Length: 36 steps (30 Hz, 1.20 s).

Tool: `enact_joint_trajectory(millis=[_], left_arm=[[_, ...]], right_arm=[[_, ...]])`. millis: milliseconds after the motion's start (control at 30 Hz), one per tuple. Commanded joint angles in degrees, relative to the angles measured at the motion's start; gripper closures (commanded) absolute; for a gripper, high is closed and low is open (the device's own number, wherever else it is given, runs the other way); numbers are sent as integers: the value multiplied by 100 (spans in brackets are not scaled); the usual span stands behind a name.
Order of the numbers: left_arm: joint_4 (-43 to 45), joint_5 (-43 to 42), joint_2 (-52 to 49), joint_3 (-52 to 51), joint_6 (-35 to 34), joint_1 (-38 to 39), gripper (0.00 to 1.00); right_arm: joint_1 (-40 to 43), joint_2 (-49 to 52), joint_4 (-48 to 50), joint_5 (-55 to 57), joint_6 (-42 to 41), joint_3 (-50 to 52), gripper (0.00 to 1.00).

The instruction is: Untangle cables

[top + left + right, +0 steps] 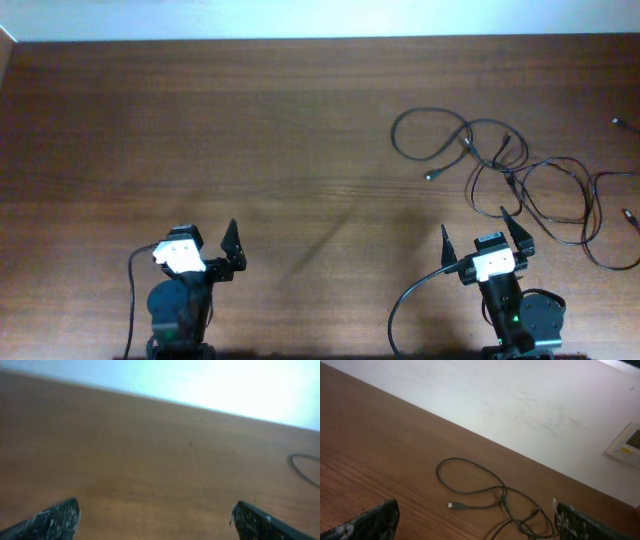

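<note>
Two grippers, both spread wide and both empty. Your right gripper [480, 232] sits at the near edge of the table [250, 120], its fingers parted as far as the views show and gripping nothing. The cables [512, 180] lie directly ahead of it and spread off to its right. In the overhead view the nearest strand runs just beside the right fingertip; you cannot tell from there whether they touch. Through the right wrist camera the two dark fingertips [380, 520] sit at the bottom corners. The cables lie on the wood ahead, between the fingertips and closer to the right one. One loop reaches out to the left, with a plug [455, 505] at its near side. Toward the right the strands cross and bunch. Beyond the table's far edge stands a pale wall [520, 405], with a small plate [626, 444] on it at the far right.

Your left gripper [210, 240] is well apart from the cables, which all lie ahead and far to its right. Its jaws are also wide apart and hold nothing. Its wrist camera shows wood between the fingertips and, at the far right edge, one blurred dark loop on the table.
</note>
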<state>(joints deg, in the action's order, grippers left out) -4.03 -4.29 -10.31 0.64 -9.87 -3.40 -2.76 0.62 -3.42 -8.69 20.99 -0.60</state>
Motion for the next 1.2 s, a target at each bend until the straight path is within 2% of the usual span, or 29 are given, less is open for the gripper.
enact_joint_trajectory(millis=[0, 67, 233, 1167], left_arm=[[-35, -22, 509, -13, 592, 26, 1], [-37, -24, 584, -13, 721, 26, 1], [-52, -17, 885, -13, 1624, 210, 1], [-57, 105, 1001, -13, 1617, 251, 1]], right_arm=[[22, -37, -31, 11, -50, 28, 2], [22, -37, -31, 11, -50, 28, 2], [22, -37, -31, 11, -50, 28, 2], [22, -37, -31, 11, -50, 28, 2]])
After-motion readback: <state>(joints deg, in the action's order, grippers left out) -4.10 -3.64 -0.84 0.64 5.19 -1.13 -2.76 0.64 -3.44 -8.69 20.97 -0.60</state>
